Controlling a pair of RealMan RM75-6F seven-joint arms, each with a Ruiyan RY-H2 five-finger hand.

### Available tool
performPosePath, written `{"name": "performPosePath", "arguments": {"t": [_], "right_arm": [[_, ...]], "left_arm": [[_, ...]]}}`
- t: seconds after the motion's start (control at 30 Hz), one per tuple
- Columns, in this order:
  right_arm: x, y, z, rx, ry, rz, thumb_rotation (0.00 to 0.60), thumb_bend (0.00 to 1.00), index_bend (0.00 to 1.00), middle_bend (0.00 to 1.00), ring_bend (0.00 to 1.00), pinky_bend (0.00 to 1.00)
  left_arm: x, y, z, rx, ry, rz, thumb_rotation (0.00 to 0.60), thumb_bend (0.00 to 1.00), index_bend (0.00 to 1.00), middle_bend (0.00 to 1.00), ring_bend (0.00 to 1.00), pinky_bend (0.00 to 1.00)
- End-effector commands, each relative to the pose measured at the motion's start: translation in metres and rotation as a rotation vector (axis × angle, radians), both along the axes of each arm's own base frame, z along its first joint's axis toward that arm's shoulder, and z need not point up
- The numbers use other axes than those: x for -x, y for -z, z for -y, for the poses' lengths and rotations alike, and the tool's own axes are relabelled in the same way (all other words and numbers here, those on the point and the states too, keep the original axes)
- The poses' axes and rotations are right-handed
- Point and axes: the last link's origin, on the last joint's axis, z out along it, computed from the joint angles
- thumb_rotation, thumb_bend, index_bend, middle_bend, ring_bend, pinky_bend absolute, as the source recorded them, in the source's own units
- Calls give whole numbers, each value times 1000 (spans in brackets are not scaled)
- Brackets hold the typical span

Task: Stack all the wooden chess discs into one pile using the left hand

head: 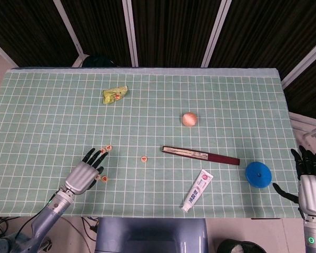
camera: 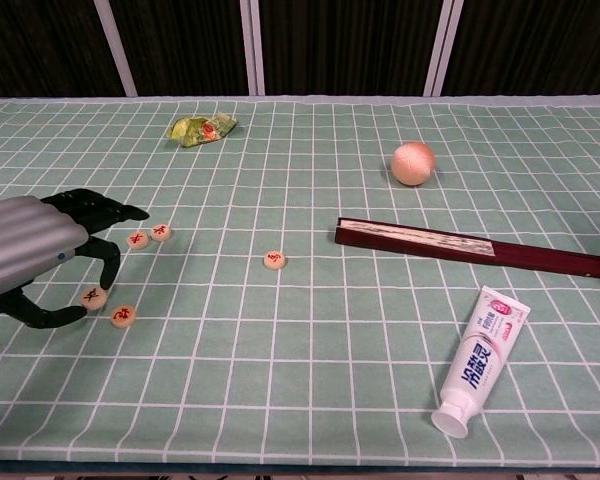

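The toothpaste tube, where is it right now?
In the chest view the toothpaste tube lies near the table's front edge on the right side, just in front of the closed folding fan, cap end toward the camera.

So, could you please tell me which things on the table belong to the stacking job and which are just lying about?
For the job:
- round wooden chess discs with red characters: two side by side, one alone, one between the fingers, one just beside it
- left hand

Lying about:
- green snack packet
- peach-coloured ball
- dark red folded fan
- white toothpaste tube
- blue round lid
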Motion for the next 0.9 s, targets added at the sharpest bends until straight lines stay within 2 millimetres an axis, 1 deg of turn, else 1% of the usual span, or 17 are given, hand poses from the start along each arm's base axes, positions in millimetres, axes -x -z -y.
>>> {"name": "performPosePath", "arguments": {"t": [0.03,0.37,0.57,0.9], "right_arm": [[0,0,0,0,0,0,600,232,92,13,0,0],[0,-1,0,3,2,0,600,233,92,13,0,0],[0,0,0,-3,0,-1,600,232,92,13,0,0],[0,0,0,-5,1,-1,600,232,92,13,0,0]], "left_arm": [[0,2,1,4,1,4,600,317,534,0,0,0],[-5,13,1,19,16,3,600,316,532,0,0,0],[-8,16,1,17,25,8,600,316,530,1,0,0],[-8,18,1,15,30,-7,600,316,522,1,0,0]]}}
